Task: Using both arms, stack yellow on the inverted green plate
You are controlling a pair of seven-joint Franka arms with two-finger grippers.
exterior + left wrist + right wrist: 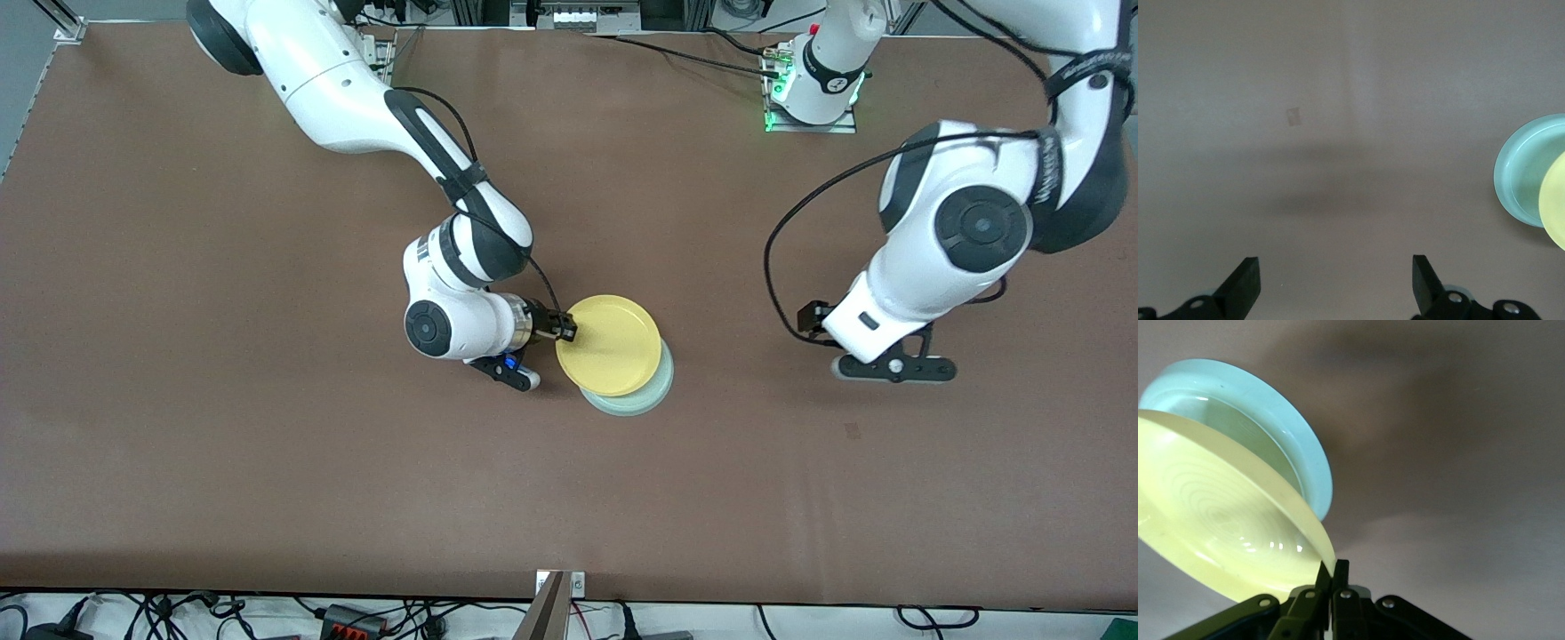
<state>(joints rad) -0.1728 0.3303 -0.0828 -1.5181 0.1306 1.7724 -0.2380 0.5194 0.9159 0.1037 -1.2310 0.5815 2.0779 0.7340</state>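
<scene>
The green plate [637, 398] lies near the middle of the brown worktop [222, 444] and serves here as the landmark. In the front view most of it is covered by the yellow plate [609, 345], which sits over it but shifted toward the robots' bases and a little toward the right arm's end, so that only a crescent of green rim shows on the side nearer the front camera. In the right wrist view the yellow plate [1218, 533] is tilted above the green plate [1271, 420], with a gap between the two at the gripped edge; whether they touch elsewhere cannot be told. The right tool [565, 327] is just beside the green plate, toward the right arm's end, its fingers pinched tight on the yellow plate's rim, and the right wrist view shows the two fingertips [1324, 577] pressed together around that thin edge. The left tool [893, 368] hangs over bare worktop well apart from the green plate, toward the left arm's end, where that arm is moving. Its fingers [1245, 283] stand wide apart and have hold of nothing. From the left wrist view the green plate [1521, 173] shows its hollow with a raised rim, and an edge of the yellow plate [1555, 207] overlaps it.
</scene>
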